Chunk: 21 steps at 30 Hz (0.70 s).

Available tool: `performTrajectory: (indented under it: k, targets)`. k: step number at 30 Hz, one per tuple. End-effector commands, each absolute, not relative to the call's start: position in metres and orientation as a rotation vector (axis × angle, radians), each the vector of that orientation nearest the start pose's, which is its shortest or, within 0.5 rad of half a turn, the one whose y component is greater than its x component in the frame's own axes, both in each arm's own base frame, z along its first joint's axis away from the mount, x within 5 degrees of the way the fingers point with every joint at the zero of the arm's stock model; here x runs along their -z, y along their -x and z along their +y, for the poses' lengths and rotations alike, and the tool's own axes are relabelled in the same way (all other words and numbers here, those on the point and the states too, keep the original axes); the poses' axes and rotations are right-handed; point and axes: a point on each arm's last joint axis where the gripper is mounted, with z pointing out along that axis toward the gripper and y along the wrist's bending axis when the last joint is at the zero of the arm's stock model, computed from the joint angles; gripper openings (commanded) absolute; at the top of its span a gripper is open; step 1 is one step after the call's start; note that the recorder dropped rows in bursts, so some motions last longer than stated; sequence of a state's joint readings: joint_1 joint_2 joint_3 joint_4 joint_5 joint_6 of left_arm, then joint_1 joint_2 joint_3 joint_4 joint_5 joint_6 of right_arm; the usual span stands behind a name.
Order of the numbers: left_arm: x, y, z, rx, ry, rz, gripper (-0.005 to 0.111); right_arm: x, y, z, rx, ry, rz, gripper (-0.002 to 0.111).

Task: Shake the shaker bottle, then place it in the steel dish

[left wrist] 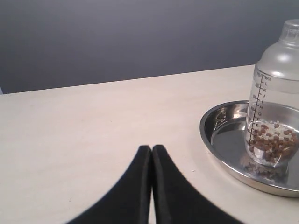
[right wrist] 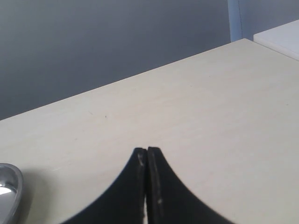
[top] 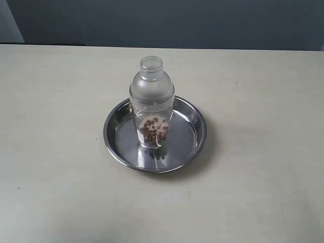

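Note:
The clear shaker bottle (top: 151,101) stands upright in the middle of the steel dish (top: 117,143), brown beads resting at its bottom. Neither arm shows in the exterior view. The left wrist view has the shaker bottle (left wrist: 275,102) in the steel dish (left wrist: 211,137) off to one side, well apart from my left gripper (left wrist: 152,148), whose black fingers are pressed together on nothing. My right gripper (right wrist: 146,150) is likewise shut and empty over bare table, with only a sliver of the steel dish (right wrist: 13,186) at the picture's edge.
The pale table (top: 61,167) stretches around the dish on all sides. A dark grey wall (top: 167,23) runs behind its far edge. A white block (right wrist: 280,39) sits beyond the table corner in the right wrist view.

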State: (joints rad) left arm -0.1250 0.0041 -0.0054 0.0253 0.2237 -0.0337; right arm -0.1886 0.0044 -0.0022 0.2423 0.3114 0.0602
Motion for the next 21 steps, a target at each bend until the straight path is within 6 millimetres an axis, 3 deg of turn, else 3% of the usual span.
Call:
performTrajectory:
  k: [1, 21]
  targets:
    - [-0.1924, -0.0553, -0.0056, 0.074, -0.100, 1.710, 0.001, -0.1865, -0.0545, -0.0038, -0.132, -0.366, 1.743, -0.001]
    - [-0.1934, -0.0557, 0.0015, -0.021, 0.008, 1.701, 0.001, -0.1865, -0.0545, -0.0038, -0.132, -0.366, 1.743, -0.001]
